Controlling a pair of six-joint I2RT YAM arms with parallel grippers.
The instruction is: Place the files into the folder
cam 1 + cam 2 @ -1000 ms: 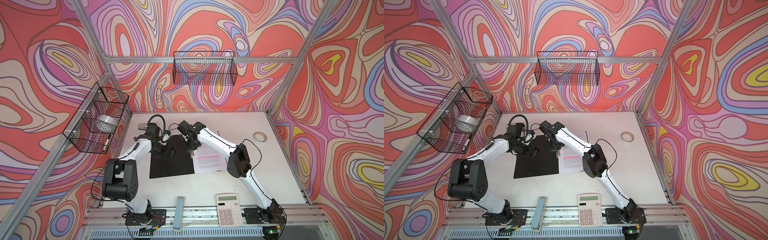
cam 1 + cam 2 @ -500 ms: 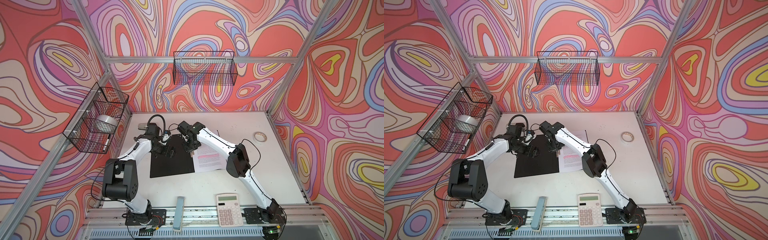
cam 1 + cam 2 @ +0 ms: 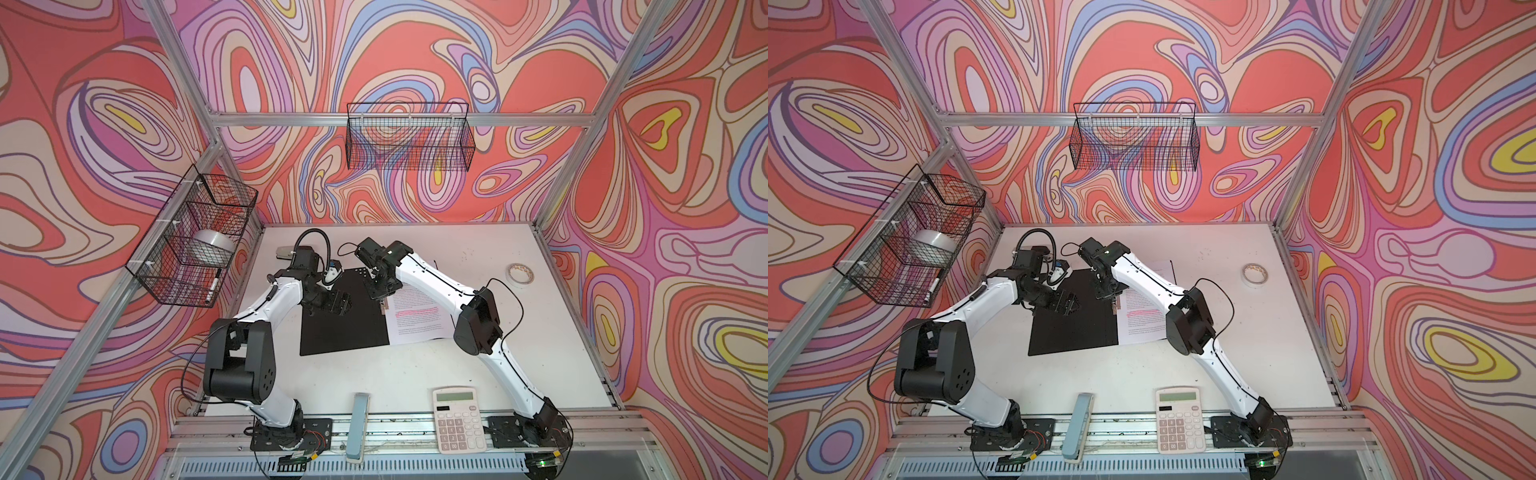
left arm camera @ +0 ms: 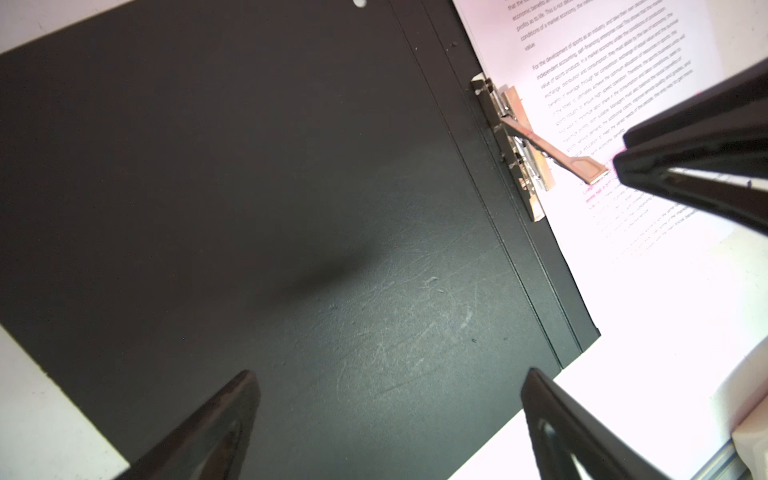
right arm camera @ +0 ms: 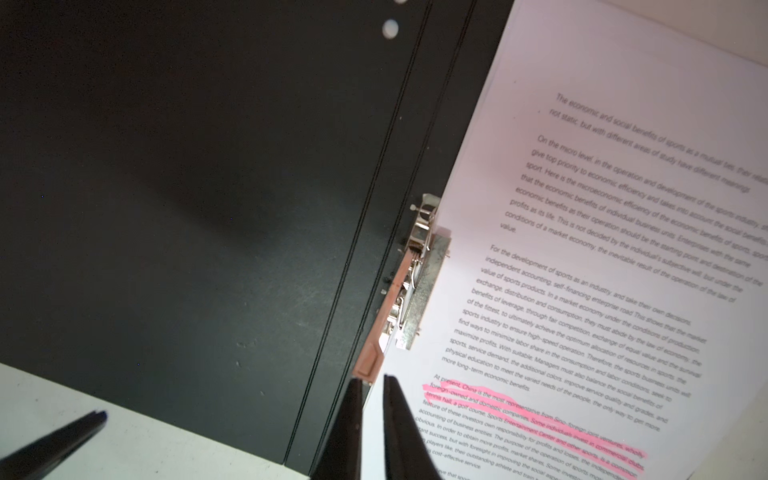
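Note:
The folder (image 3: 340, 328) (image 3: 1071, 328) lies open on the table, black inside up. The files (image 3: 415, 320) (image 3: 1142, 322), white sheets with a pink highlighted line, rest on its right half, their left edge under the metal clip (image 5: 419, 291) (image 4: 515, 149). My right gripper (image 3: 380, 296) (image 5: 371, 379) is shut to a narrow slit, its tips right at the end of the clip's copper lever (image 5: 368, 365), which stands raised. My left gripper (image 3: 345, 301) (image 4: 386, 374) hovers open over the folder's bare left cover (image 4: 291, 187), holding nothing.
A white calculator (image 3: 459, 419) and a grey-blue bar (image 3: 359, 424) sit at the front edge. A tape roll (image 3: 519, 275) lies at the back right, a small grey object (image 3: 284, 251) at the back left. Wire baskets (image 3: 409, 141) (image 3: 195, 241) hang on the walls.

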